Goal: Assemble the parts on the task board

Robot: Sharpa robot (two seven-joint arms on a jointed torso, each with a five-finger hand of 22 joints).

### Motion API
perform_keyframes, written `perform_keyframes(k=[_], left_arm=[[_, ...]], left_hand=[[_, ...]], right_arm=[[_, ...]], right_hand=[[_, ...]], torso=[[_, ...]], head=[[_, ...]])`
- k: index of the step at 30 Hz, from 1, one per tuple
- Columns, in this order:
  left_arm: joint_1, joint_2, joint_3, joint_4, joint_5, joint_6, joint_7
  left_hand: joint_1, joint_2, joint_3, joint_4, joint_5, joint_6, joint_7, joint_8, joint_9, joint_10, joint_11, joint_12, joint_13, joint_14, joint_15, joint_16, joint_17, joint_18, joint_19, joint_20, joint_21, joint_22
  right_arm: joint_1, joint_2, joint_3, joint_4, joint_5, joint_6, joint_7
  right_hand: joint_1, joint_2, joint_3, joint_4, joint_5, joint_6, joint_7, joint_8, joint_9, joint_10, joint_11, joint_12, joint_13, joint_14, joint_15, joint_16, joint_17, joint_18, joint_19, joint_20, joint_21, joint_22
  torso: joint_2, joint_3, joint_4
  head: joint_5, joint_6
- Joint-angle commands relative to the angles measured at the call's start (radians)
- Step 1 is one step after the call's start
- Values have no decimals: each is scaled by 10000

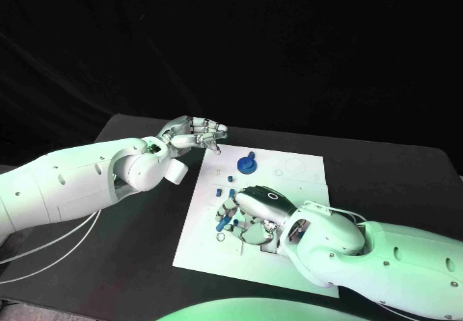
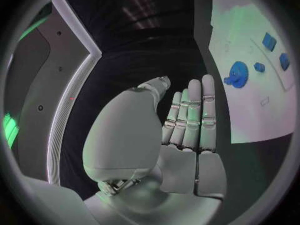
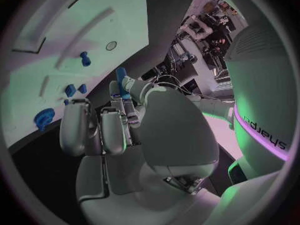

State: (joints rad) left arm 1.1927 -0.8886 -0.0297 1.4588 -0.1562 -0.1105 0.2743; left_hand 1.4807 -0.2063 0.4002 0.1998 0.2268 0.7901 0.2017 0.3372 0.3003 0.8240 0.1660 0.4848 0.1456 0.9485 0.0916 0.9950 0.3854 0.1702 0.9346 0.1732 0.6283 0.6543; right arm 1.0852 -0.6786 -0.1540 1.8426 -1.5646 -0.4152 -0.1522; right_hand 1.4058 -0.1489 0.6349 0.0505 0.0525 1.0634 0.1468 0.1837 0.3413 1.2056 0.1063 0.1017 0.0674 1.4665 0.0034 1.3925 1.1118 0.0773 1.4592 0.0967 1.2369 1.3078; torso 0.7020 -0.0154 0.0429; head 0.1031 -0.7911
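Right hand (image 1: 253, 212) sits over the board (image 1: 290, 267), and in its own wrist view a small blue peg (image 3: 121, 80) stands pinched between its fingertips (image 3: 116, 91), the other fingers lying straight alongside. That peg is the part in hand; it hangs above the white plate, near its left edge as the head camera sees it, with a few more small blue pieces (image 1: 226, 221) lying just beside the fingers. Which hole it belongs in I cannot tell from these pictures (the hand covers the spot below it).

To do this step well, I judge the peg should be kept upright in the pinch and brought down straight onto its seat, since any tilt would likely jam it at the rim. The grip looks light, so a slow descent seems wise, with the fingers parting only once the peg stands by itself.

Farther up the plate a blue gear (image 1: 247, 162) sits with a knob on top, and two smaller blue blocks (image 2: 269, 41) lie beyond it in the left wrist view. Left hand (image 1: 193, 137) hovers off the plate's far left corner, holding nothing, its fingers straight and close together. It could steady the board's edge if the plate slides under the push.
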Motion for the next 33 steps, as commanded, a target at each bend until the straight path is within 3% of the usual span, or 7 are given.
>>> perform_keyframes(k=[1, 8, 15, 33], left_arm=[[2, 40, 8, 12, 37, 155, 46], [2, 74, 8, 19, 36, 189, 58], [2, 94, 8, 27, 36, 199, 54], [2, 45, 7, 36, 36, 210, 34]], left_hand=[[-1, 61, -60, -10, 32, -69, 275, 67, 13, -90, -7, 34, 9, -51, -12, 48, 17, 102, -34, 55, -49, 9], [-9, 62, -64, -5, 31, -69, 274, 77, 15, -89, -9, 49, 12, -51, -12, 53, 19, 102, -34, 57, -50, 9], [-9, 62, -64, -5, 31, -69, 274, 77, 15, -89, -9, 49, 12, -51, -12, 53, 19, 102, -34, 57, -50, 9], [-13, 66, -66, -3, 32, -70, 272, 88, 17, -90, -11, 65, 15, -52, -13, 58, 21, 104, -34, 57, -51, 9]], right_arm=[[-182, 164, -27, -199, -194, 73, 426], [-416, 486, -80, -594, -383, 225, 399], [-480, 631, -115, -808, -632, 437, 187], [-495, 579, -124, -859, -1466, 754, -785]], right_hand=[[-120, 14, 1, -81, 58, -4, 26, 23, 33, 327, -285, -62, 7, 208, -77, 44, 4, -127, 68, -17, 26, 1577], [-144, 26, 15, -92, 58, -12, 27, 25, 39, 330, -284, -70, 8, 209, -75, 47, 9, -131, 74, -15, 48, 1586], [-153, 28, 18, -96, 58, -14, 27, 26, 41, 333, -284, -72, 9, 210, -74, 48, 11, -132, 75, -15, 51, 1588], [-231, 33, 26, -122, 33, -20, 22, 40, 62, 358, -287, -84, 17, 216, -72, 60, 33, -142, 91, -11, 103, 1609]], torso=[[4, 15, -18], [9, 42, -14], [9, 24, -13], [8, 21, -10]], head=[[88, -62], [221, -156], [236, -187], [202, -196]])
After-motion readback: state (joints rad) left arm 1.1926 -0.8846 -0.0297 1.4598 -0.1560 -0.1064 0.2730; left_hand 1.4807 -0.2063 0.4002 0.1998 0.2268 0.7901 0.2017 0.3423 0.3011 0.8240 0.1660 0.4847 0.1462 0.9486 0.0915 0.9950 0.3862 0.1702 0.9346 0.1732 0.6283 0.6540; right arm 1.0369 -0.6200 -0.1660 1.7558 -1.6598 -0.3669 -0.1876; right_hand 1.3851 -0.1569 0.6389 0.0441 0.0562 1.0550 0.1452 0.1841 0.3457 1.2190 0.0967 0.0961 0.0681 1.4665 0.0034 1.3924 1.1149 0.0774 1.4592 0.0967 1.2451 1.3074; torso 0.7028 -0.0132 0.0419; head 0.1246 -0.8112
